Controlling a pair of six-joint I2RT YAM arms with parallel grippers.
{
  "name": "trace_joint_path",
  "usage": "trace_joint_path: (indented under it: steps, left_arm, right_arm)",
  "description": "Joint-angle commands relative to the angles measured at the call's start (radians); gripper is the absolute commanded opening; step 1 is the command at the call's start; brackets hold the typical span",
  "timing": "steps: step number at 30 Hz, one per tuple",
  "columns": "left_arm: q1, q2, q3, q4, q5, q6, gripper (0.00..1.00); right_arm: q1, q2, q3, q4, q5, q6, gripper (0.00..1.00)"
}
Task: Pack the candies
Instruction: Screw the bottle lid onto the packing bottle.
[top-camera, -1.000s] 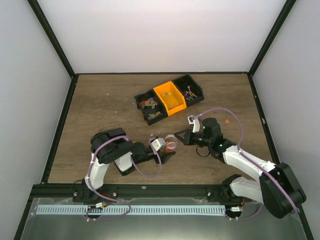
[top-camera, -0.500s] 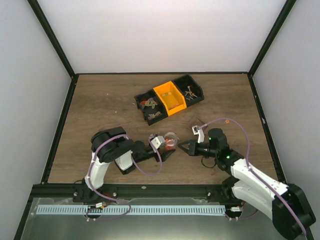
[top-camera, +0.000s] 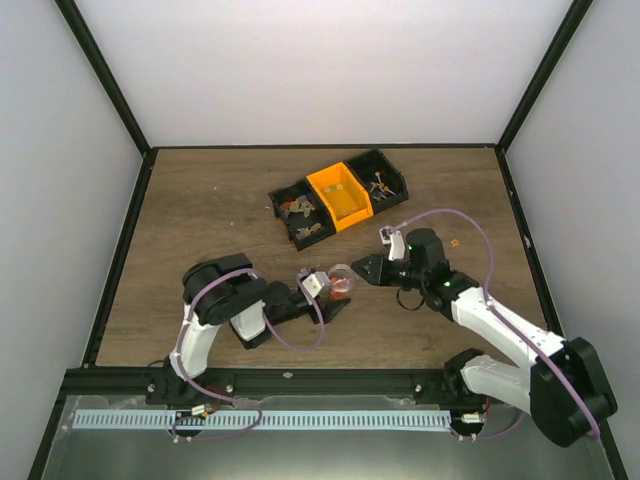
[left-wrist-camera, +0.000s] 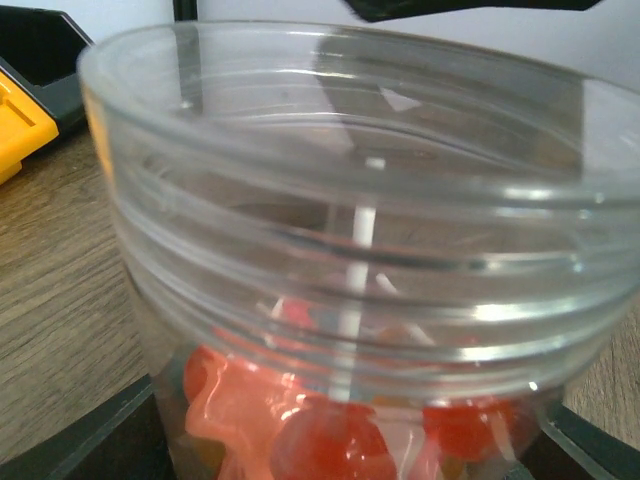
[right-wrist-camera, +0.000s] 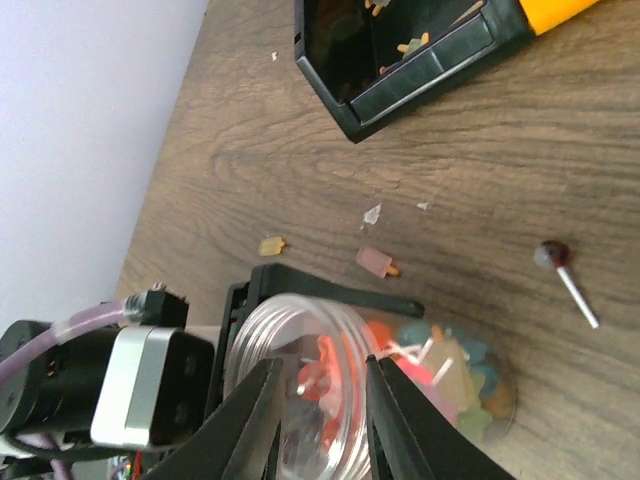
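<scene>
The left gripper (top-camera: 338, 297) has its jaws clamped on the small clear cup (left-wrist-camera: 350, 250), and the right gripper (right-wrist-camera: 320, 372) hangs just over the cup's mouth with its jaws a little apart and, as far as I can see, nothing between them. The packed candies (left-wrist-camera: 320, 430), mostly red and orange, lie in the bottom of the cup. To do this step well, I think the left arm should hold the cup steady while the right one rises straight, so that no finger catches the rim. Plain white walls (top-camera: 320, 70) close the room. The brown wooden worktop (top-camera: 200, 210) carries an orange bin (top-camera: 338, 193) between two black bins (top-camera: 300, 215) that hold more sweets. Near the cup lie a lollipop (right-wrist-camera: 555, 258) and a few loose candies (right-wrist-camera: 375, 262).
</scene>
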Motion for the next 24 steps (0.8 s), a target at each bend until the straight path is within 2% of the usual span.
trace_joint_path:
  steps: [1,4,9,13,24]
  left_arm:
    - [0.008,0.056,-0.023,0.117,0.002,-0.032,0.74]
    - [0.008,0.055,-0.023,0.113,0.007,-0.031,0.74]
    - [0.008,0.056,-0.022,0.113,0.008,-0.033,0.74]
    - [0.008,0.057,-0.019,0.111,0.016,-0.037,0.74]
    - [0.011,0.058,-0.018,0.111,0.019,-0.042,0.74]
  right_arm:
    - [-0.007,0.066,0.067,0.032,0.037,-0.082,0.23]
    - [-0.007,0.106,0.080,0.049,0.002,-0.098,0.18]
    - [-0.007,0.148,0.058,0.142,-0.107,-0.087,0.17]
    - [-0.006,0.164,0.059,0.158,-0.107,-0.086,0.16]
    - [-0.006,0.187,0.023,0.161,-0.141,-0.085,0.08]
